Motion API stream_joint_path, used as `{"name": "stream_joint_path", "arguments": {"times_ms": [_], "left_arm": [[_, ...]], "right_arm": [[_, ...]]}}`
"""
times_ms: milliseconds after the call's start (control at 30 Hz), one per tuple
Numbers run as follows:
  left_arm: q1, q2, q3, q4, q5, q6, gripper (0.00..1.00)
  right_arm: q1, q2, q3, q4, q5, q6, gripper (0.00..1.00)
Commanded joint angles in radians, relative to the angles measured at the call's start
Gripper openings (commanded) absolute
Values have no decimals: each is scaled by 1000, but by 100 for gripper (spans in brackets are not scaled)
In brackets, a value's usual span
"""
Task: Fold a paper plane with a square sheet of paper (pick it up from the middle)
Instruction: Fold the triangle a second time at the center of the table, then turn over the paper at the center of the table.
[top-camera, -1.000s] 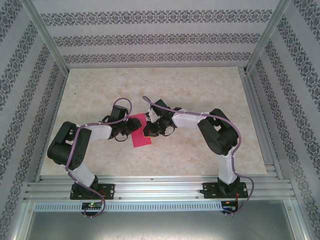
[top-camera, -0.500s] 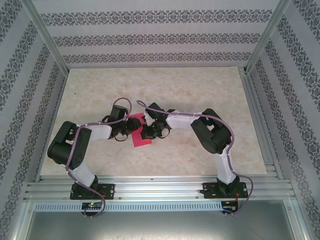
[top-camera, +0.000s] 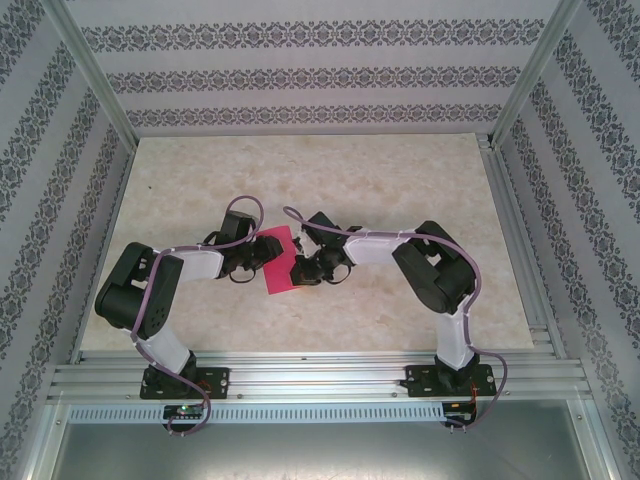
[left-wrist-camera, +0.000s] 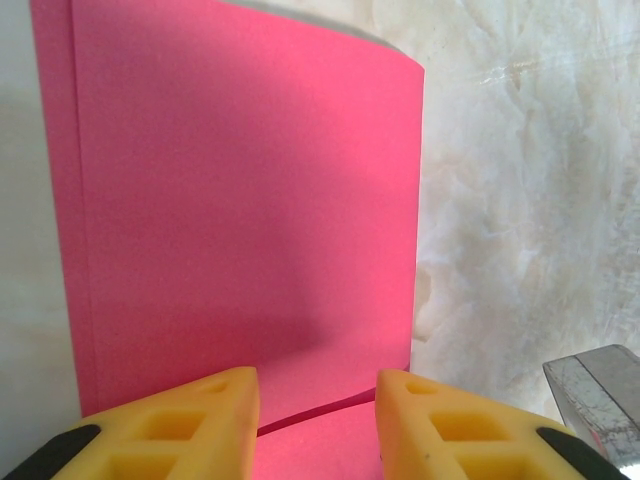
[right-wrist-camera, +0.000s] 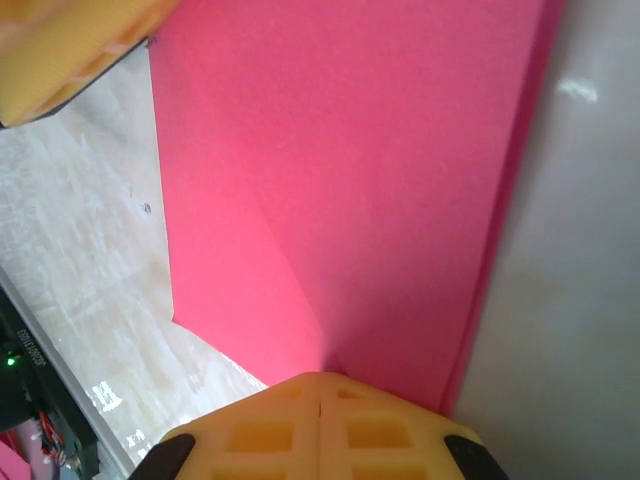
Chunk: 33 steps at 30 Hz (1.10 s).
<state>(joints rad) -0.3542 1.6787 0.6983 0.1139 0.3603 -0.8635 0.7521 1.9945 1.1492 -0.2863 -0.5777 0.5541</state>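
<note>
the right gripper (right-wrist-camera: 320, 388) has its jaws closed tight, the 2 yellow tips meeting with no gap between them, right at the near edge of the square sheet of paper (right-wrist-camera: 350, 180). a soft line of shade runs up the magenta surface from those tips, and i cannot tell whether a layer is nipped between them or the tips only sit against it. over to the left gripper (left-wrist-camera: 317, 385): its jaws stand partly apart, a clear gap between the 2 yellow fingers (left-wrist-camera: 190, 420), and the paper (left-wrist-camera: 240, 200) shows through that gap with a dark layered edge crossing it. nothing looks clamped there, though whether the tips touch the sheet i cannot say. from the top camera the paper (top-camera: 279, 262) lies on the pale marbled table (top-camera: 400, 180) as a narrow rectangle, right between the 2 grippers, the left gripper (top-camera: 258, 254) at its left side and the right gripper (top-camera: 303, 268) at its right side, both arms bent in toward the middle. it reads as doubled over: the left wrist view shows a thin second strip along its left side, and the right wrist view shows a second edge down its right side. a yellow finger (right-wrist-camera: 70, 45) pokes into the top left corner of the right wrist view, at the far end of the sheet. a grey metal corner (left-wrist-camera: 595, 400) sits low at the right of the left wrist view, beside the paper.
</note>
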Motion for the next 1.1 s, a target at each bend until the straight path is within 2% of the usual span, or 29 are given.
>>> {"name": "stream_joint_path", "arguments": {"times_ms": [0,333,433,533,667,733,933,1067], "left_arm": [[13,39,-35,-20,-39,36,38],[13,36,-41,-25,-52,41,38],[13,35,-38,-25,-50,41,38],[14,35,-25,-26,-40,43,38],[13,23,-12,-35,-28,40,38],[13,15,-12,-34,-25,33,38],[14,0,-10,-24,-6,17,39],[12,-4,-2,-29,0,19,39]], "right_arm": [[-21,-31,-65,-8,-27,27,6],[-72,-115,-174,-6,-28,13,8],[-82,-160,-163,-16,-26,0,13],[-90,-197,-127,-22,20,5,24],[-91,-160,-72,7,41,22,29],[-86,-114,-35,24,12,26,30],[-79,-20,6,57,23,32,33],[-61,17,36,71,-12,30,33]]}}
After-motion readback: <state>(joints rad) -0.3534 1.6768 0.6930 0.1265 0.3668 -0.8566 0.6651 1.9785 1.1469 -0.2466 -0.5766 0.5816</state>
